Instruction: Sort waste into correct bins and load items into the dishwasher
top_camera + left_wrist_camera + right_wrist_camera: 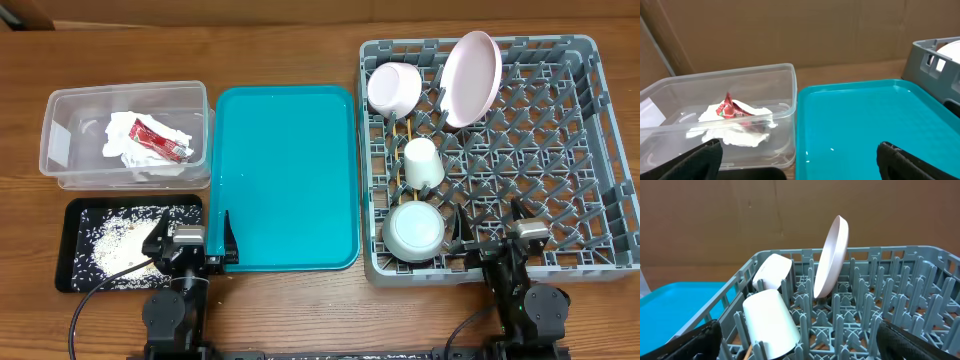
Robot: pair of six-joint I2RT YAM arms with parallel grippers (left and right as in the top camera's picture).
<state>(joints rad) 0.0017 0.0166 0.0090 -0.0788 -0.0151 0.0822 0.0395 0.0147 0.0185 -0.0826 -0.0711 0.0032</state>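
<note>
Looks done: napkin (135, 152) + sauce packet (160, 140) in clear tub (60, 100), rice (115, 240) in black tray (75, 272). Plate (470, 75), bowls (415, 232), cup (423, 162) sit in dish rack (600, 150). Left hand (800, 165) & right hand (800, 347) spread, empty; next, prob. just rest.

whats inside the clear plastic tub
Inside the clear tub lies a crumpled white napkin with a small red sauce packet on top of it. Whatever might be beneath the napkin is covered, so that cannot be told.

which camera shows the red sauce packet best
Overhead: the red sauce packet lies in full view on the napkin inside the clear tub. The left wrist view sees it partly through the tub's wall; the right wrist view misses it.
</note>
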